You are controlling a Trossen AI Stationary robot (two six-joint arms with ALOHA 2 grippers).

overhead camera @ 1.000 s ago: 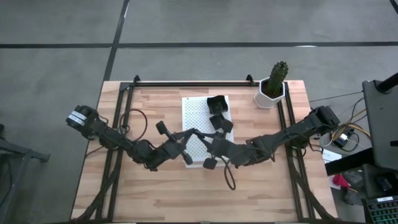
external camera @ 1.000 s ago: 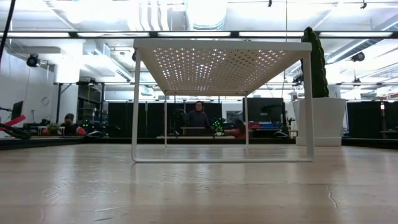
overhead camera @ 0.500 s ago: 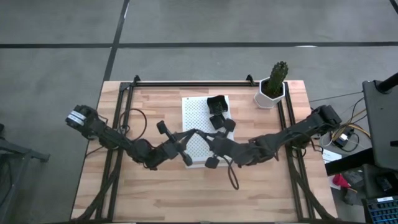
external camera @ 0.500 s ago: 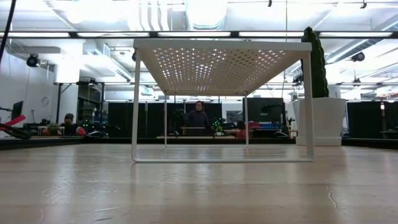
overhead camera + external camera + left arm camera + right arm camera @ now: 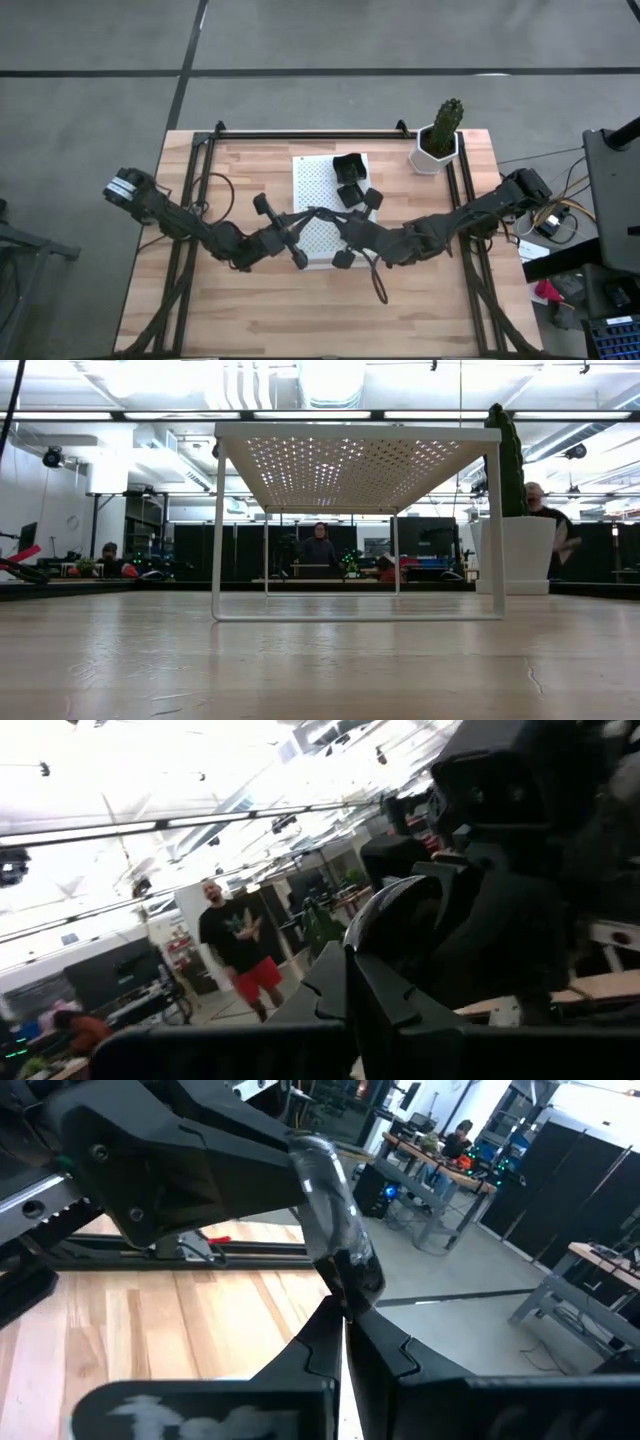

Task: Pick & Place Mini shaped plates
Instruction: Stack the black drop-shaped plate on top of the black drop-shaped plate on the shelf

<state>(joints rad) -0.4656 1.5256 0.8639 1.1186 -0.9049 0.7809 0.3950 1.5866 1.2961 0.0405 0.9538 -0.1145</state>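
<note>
Both grippers meet above the white perforated board (image 5: pixel 312 190), a raised shelf on thin legs (image 5: pixel 358 435). My left gripper (image 5: pixel 316 212) comes from the table's left and my right gripper (image 5: pixel 327 215) from the right. Both are shut on one mini shaped plate, a small glossy dark dish (image 5: pixel 335 1200), also seen in the left wrist view (image 5: pixel 392 905). Two more dark plates (image 5: pixel 348 166) (image 5: pixel 348 193) lie on the board's far right part. The low view shows neither gripper. My left gripper pinches one end of the plate's rim (image 5: pixel 352 952) between its two fingertips. Its fingers come about level from the table's left. The plate stands on edge, lifted clear above the board. My right gripper pinches the plate's opposite end (image 5: pixel 343 1302) between its two fingertips (image 5: pixel 318 1342). Its fingers come about level from the table's right, facing the left gripper. The plate rises tilted beyond the fingertips, clear of the board.
A white hexagonal pot with a green cactus (image 5: pixel 438 142) stands at the far right, right of the board. Black rails (image 5: pixel 305 133) run along the table's far edge and both sides. Bare wooden tabletop (image 5: pixel 300 310) lies near the front edge. People move in the room behind.
My right gripper has shut on the plate that my left gripper keeps holding. The right hand has crept slightly toward the table's far edge. The plate has stayed above the board.
</note>
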